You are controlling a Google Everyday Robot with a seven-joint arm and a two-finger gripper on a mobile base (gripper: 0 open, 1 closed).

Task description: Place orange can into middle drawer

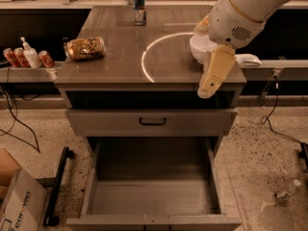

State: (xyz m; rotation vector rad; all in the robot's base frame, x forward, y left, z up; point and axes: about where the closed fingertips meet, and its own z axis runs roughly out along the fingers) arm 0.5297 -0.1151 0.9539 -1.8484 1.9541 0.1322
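The orange can [86, 48] lies on its side at the left of the countertop [125, 57], shiny and crinkled. The middle drawer [151, 196] is pulled open below, a deep grey-brown box with nothing in it. My gripper [212, 78] hangs from the white arm [240, 18] over the counter's right front edge. It is far to the right of the can and holds nothing that I can see. The arm hides part of the white bowl [198, 46].
A slim blue-and-silver can [139, 6] stands at the counter's back. A shut drawer with a black handle [153, 121] sits above the open one. Red cans [14, 57] and a soap bottle [30, 55] stand on the left shelf. A cardboard box [17, 206] and a black bar [57, 186] lie on the floor at left.
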